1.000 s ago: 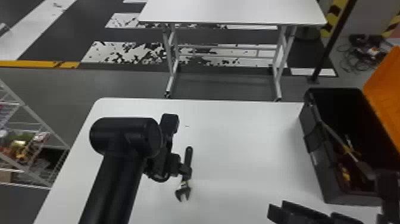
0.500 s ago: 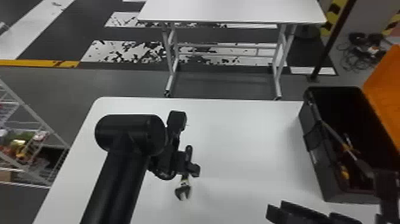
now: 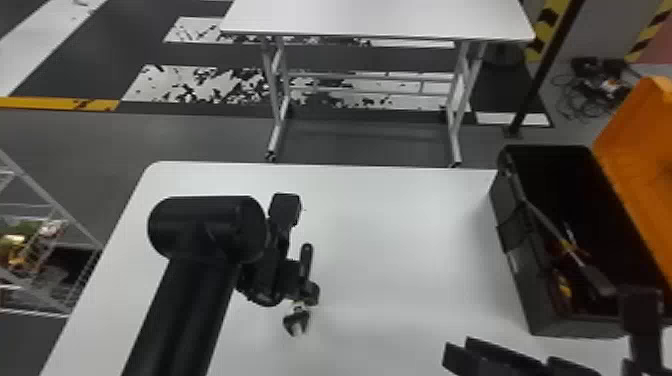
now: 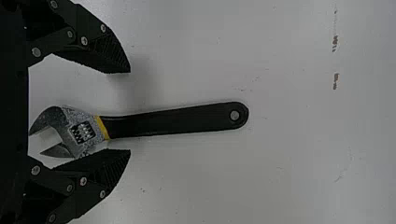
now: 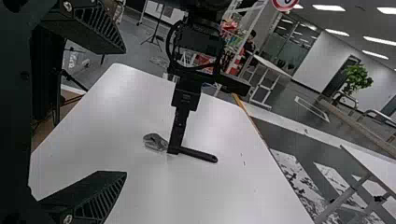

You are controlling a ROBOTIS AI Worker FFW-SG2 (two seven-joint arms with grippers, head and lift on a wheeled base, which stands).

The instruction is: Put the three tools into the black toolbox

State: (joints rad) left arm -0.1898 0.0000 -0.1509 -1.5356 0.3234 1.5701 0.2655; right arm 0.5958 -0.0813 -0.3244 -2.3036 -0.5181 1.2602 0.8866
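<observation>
One idle gripper: the right gripper [image 5: 126,112], at the near side of the black toolbox [image 3: 530,280], fingers spread and holding nothing.
Working gripper: the left gripper [image 4: 130,111], low over the left part of the worktop [image 3: 390,225], fingers spread to either side of the wrench [image 4: 140,123]; whether either touches it I cannot tell.
Wrench place: flat on the worktop, nearer its left edge than the toolbox, handle [image 4: 196,119] pointing toward the far edge, metal head [image 4: 67,119] toward the near side.
Wrench handling: probably heavy for its size, stiff, hard to damage; the head should outweigh the handle and sag if gripped far back.
Best hold: the handle just behind the yellow band [image 4: 101,127], across its flat sides; the smooth grip may swivel under a light pinch.
Next step: likely close on it, lift straight up, then carry it over the toolbox wall.
Toolbox: at the worktop's right side, reaching its far edge, orange lid [image 3: 645,165] open; a long tool [image 3: 595,277] slants inside by a yellow-handled tool [image 3: 569,247], so the wrench looks like the last one.
Far table [image 3: 375,17]: beyond the worktop's far edge, no part of the job.
</observation>
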